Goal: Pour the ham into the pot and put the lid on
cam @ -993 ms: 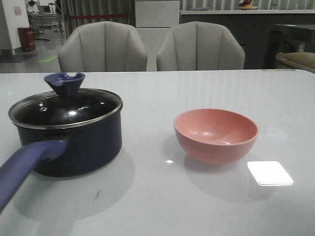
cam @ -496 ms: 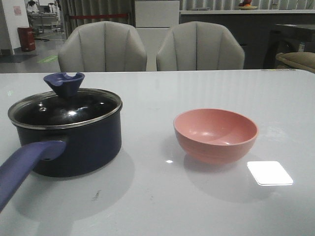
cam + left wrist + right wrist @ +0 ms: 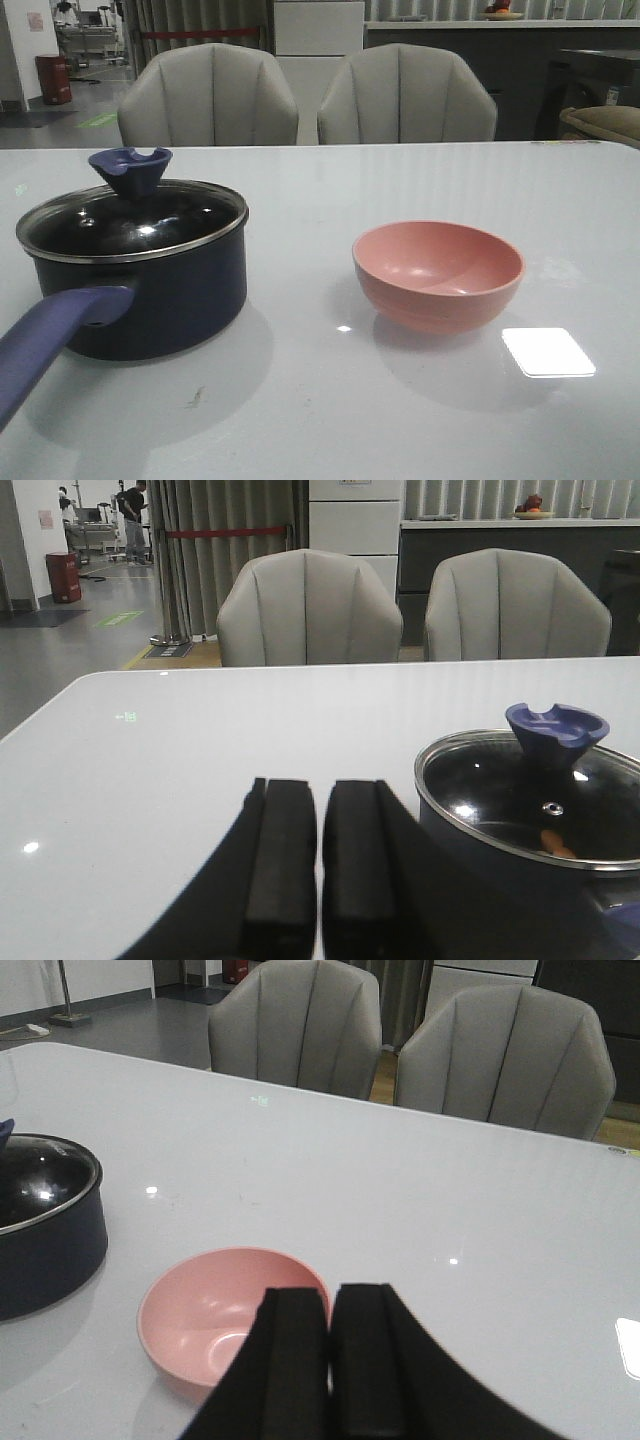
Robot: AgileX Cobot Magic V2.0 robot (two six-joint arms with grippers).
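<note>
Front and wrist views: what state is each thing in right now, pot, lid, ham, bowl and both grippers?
pot: upright on the table, covered.
lid: seated on the pot's rim, knob up.
ham: an orange piece visible through the glass, inside the pot.
pink bowl: upright, empty.
left gripper: shut, holding nothing.
right gripper: shut, holding nothing, above the table near the bowl.

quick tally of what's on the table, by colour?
Dark blue: 2 - pot, lid with its blue knob, seated on the pot
Pink: 1 - bowl, looks empty
Orange: 1 - ham chunk seen through the glass; more may be hidden
Total: 4
</note>
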